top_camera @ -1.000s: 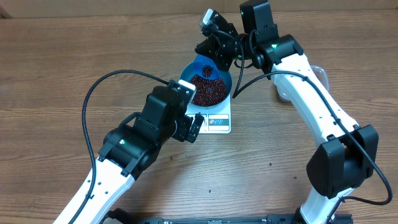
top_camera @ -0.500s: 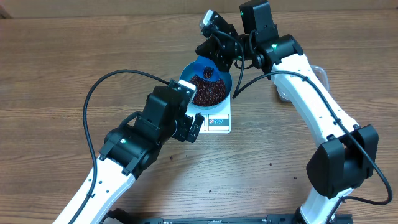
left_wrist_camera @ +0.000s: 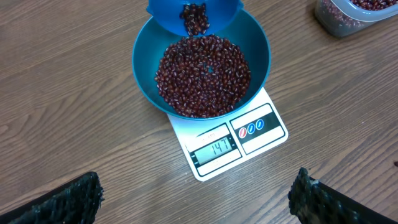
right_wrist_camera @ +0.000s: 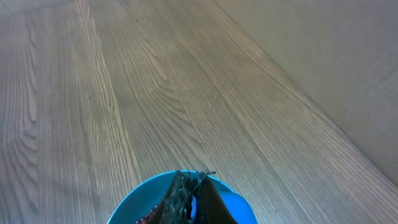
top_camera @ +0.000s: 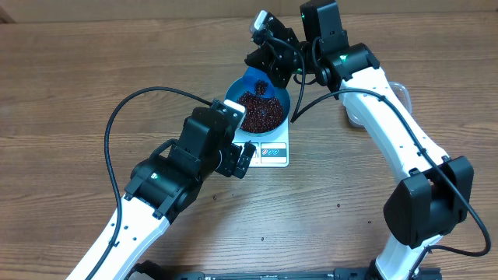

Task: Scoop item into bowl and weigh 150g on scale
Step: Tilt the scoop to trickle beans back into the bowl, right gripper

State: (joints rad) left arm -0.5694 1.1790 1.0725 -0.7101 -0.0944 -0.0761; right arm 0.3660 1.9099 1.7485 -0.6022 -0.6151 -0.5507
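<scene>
The blue bowl (left_wrist_camera: 142, 56) sits on the white scale (left_wrist_camera: 268, 132) and holds a heap of dark red-brown beans (left_wrist_camera: 202, 74). The display reads 147. Over the bowl's far rim a small blue scoop (left_wrist_camera: 165, 12) is tilted, and beans are spilling from it into the bowl. My right gripper (right_wrist_camera: 193, 200) is shut on the scoop's handle, above the bowl's far side (top_camera: 270, 66). My left gripper (left_wrist_camera: 196, 208) is open and holds nothing. It hovers over bare wood just in front of the scale, beside the scale's left corner in the overhead view (top_camera: 237, 159).
A clear plastic tub (left_wrist_camera: 354, 12) holding more beans stands right of the scale, partly behind my right arm in the overhead view (top_camera: 398, 95). A few stray beans (top_camera: 261, 239) lie on the wooden table near the front.
The scoop has tipped a little further and beans now trail from it into the bowl. Both arms have otherwise stayed in place.
</scene>
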